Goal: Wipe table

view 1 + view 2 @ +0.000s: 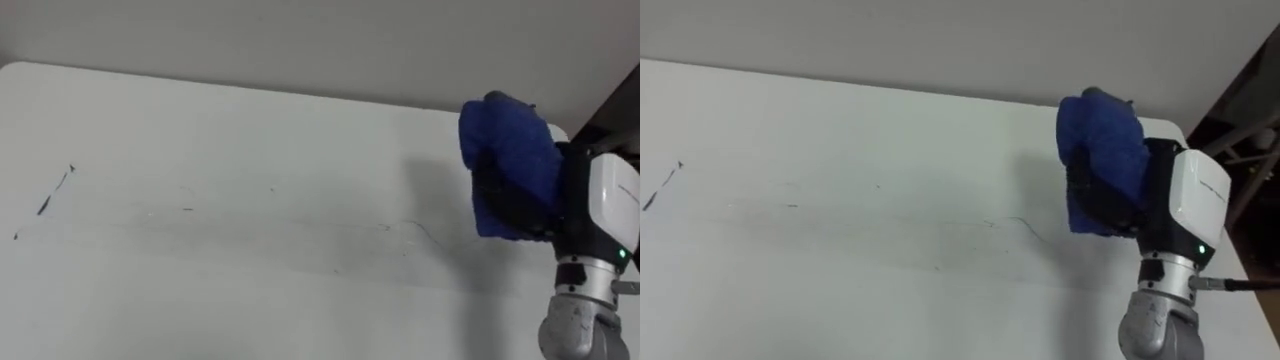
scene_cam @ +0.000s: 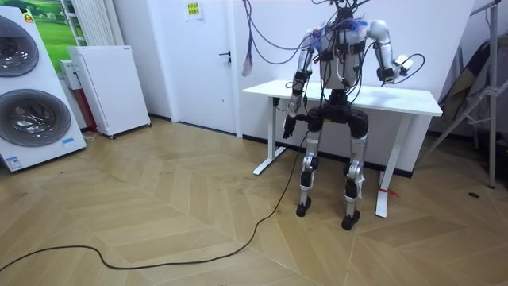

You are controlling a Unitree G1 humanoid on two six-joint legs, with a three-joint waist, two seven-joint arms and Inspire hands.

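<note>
Currently, the blue cloth (image 1: 510,150) is being held by the right hand (image 1: 572,202), whose fingers are being kept curled tightly round it, so the cloth is bunched over the front of the hand. The hand is being kept at the right end of the white bench (image 1: 250,290). It seems to be lifted off the surface, though contact cannot be told for sure. A thin faint line (image 1: 415,230) is lying just to the left of the hand, and the dark marks (image 1: 45,200) are lying well apart from it, far to its left, near the other end. The long axis of the bench is running from the hand toward the left, so the coming move is being judged as a lowering and then a long sweep leftward along that axis. The left hand (image 2: 289,125) is being left hanging beside the body, below the bench edge; the right hand is the one nearer to the work.
</note>
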